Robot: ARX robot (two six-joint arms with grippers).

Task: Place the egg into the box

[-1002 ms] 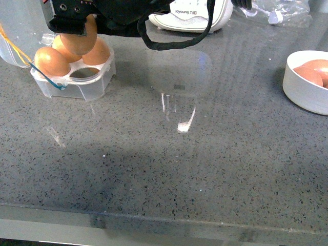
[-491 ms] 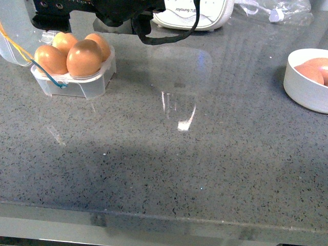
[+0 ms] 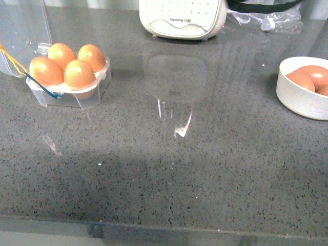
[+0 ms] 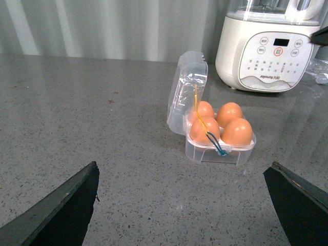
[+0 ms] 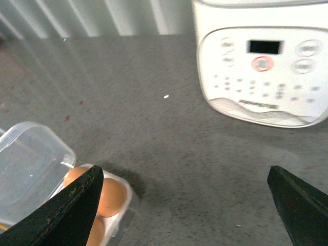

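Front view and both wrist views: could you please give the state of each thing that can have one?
Box, lid open, all four cups filled.
Egg, seated in a front cup of the box.
Bowl, upright, holding eggs.
Left pincer, open, empty.
Right pincer, open, empty.
Appliance, on or off cannot be told.

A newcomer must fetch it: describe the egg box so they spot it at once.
From the white appliance at the back of the grey counter, look left and nearer. The box is a small clear carton, lid open, holding four brown eggs. Unlike the round white bowl far right, it is see-through.
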